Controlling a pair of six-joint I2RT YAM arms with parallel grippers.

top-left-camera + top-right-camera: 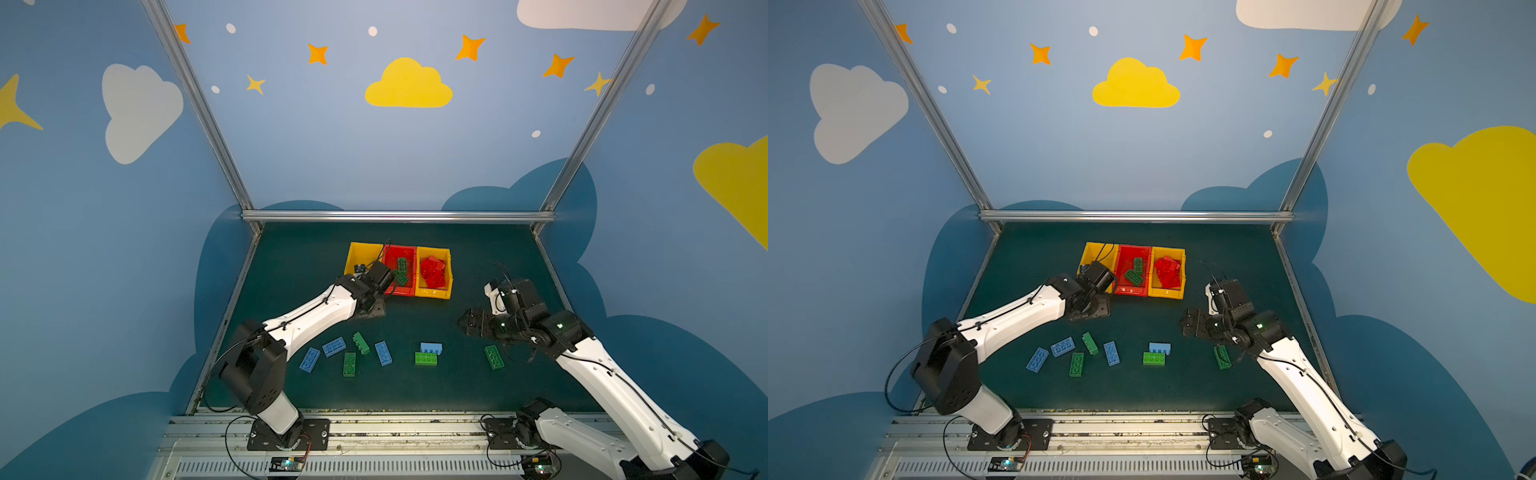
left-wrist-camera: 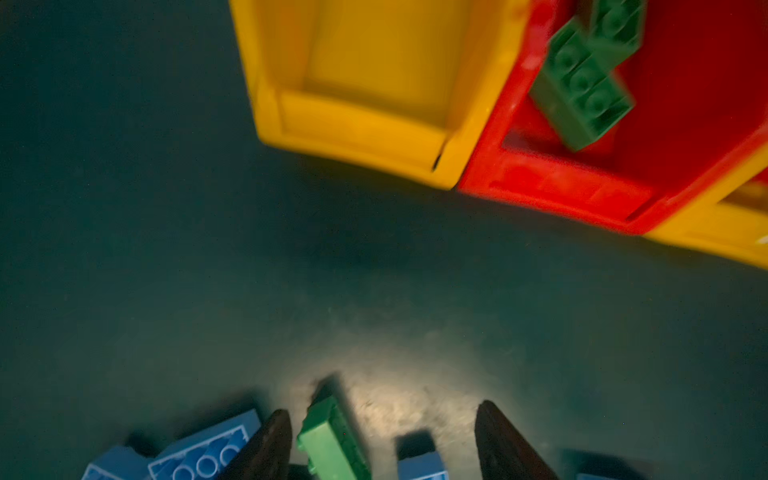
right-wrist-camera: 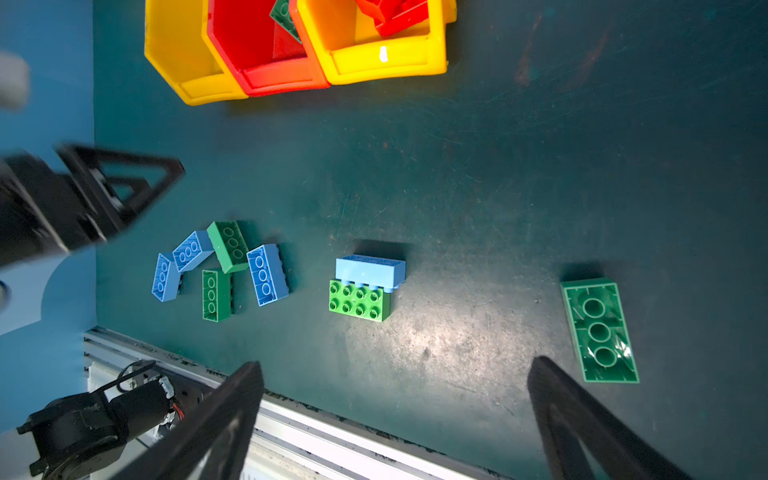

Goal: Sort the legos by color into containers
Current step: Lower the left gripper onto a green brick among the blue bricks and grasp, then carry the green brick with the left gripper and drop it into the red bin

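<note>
The containers stand in a row at the back: a yellow bin [image 1: 353, 253] showing no bricks, a red bin [image 1: 409, 253] holding two green legos [image 1: 401, 272], and a yellow bin [image 1: 434, 293] piled with red legos [image 1: 432, 272]. My left gripper [image 1: 371, 309] hangs open and empty just in front of the bins; in the left wrist view its fingers [image 2: 266, 444] frame a green brick [image 2: 332, 440] lying on the mat. My right gripper [image 3: 399, 399] is open and empty above the mat, with an upside-down green brick [image 3: 598, 330] beside one finger.
Loose legos lie across the front of the green mat [image 1: 415, 390]: a cluster of three blue [image 1: 333, 347] and two green [image 1: 349, 364] at the left, and a light blue brick [image 1: 431, 347] against a green one [image 1: 426, 358] in the middle. A metal rail [image 1: 374, 419] edges the front.
</note>
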